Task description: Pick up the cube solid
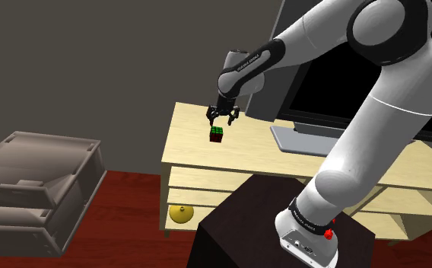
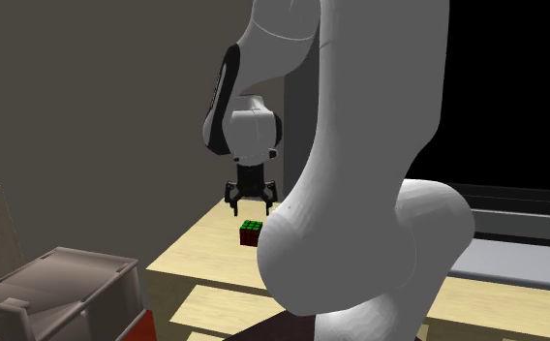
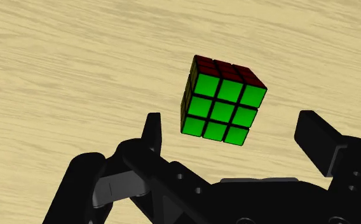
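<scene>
My arm (image 1: 359, 152) goes up from the stand (image 1: 237, 228), bends over at the top and reaches down to the desk (image 1: 188, 141). The hand points straight down. The gripper (image 1: 223, 119) hangs just over the cube (image 1: 217, 135). Its two fingers (image 3: 152, 130) are spread wide with nothing in them, and they do not touch the cube.

The cube sits on the pale wood desk, toward the end on the shoulder view's left, well apart from the monitor (image 1: 336, 84). In the wrist view I see it under the gap between the fingers. Its green face looks up at the hand and a dark red face is on the side. All its sides are the same length. It sits flat, turned a little crooked to the line of the fingers.

On the red floor (image 1: 123, 205) beside the desk is a grey open box (image 1: 32, 183). There are grey shapes inside it, but I cannot tell what they are. A yellow round thing (image 1: 180, 214) sits low in the desk, maybe on a shelf
</scene>
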Motion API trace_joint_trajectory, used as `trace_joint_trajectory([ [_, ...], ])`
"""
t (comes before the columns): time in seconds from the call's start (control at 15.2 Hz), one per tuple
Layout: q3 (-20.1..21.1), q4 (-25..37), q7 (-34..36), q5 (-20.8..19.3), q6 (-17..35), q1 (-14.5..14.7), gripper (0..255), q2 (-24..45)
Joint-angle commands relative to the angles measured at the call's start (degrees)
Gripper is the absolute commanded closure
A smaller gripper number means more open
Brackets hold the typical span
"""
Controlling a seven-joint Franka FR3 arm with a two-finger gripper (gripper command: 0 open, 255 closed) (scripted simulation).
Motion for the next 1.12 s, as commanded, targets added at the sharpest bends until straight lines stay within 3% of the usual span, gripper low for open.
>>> trace_joint_trajectory([
  [0.0, 0.0, 2.2, 0.0, 1.4, 2.1, -0.2, 0, 4.8],
  [0.66, 0.4, 2.4, -0.7, 2.7, 7.8, -0.6, 0, 10.9],
  [0.73, 0.4, 2.6, -0.8, 2.7, 7.7, -0.6, 255, 11.0],
  [1.06, 0.4, 2.6, -0.8, 2.7, 7.7, -0.6, 255, 11.0],
])
